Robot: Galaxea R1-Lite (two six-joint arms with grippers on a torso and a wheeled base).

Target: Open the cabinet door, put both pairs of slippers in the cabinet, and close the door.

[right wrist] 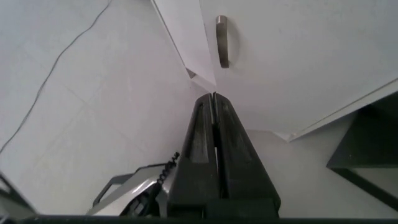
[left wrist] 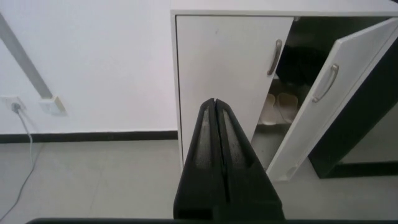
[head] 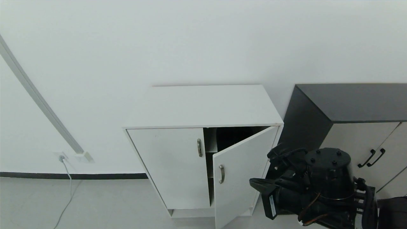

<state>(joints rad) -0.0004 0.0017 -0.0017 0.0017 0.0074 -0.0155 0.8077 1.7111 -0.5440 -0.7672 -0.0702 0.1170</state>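
The white cabinet (head: 203, 106) stands against the wall. Its left door (head: 168, 165) is closed and its right door (head: 241, 171) stands partly open, swung outward. In the left wrist view a light-coloured pair of slippers (left wrist: 278, 108) lies on a shelf inside the opening, behind the open door (left wrist: 329, 106). My left gripper (left wrist: 214, 104) is shut and empty, some way back from the closed door (left wrist: 230, 74). My right gripper (right wrist: 214, 97) is shut and empty, close to the outer face of the open door (right wrist: 298, 56), below its handle (right wrist: 222, 41). In the head view the right gripper (head: 256, 183) is beside that door's hinge side.
A dark-topped cabinet (head: 349, 101) with black handles stands right of the white one, close to my right arm. A wall socket with a grey cable (head: 62, 158) is at the left. Open grey floor (head: 79, 203) lies in front and to the left.
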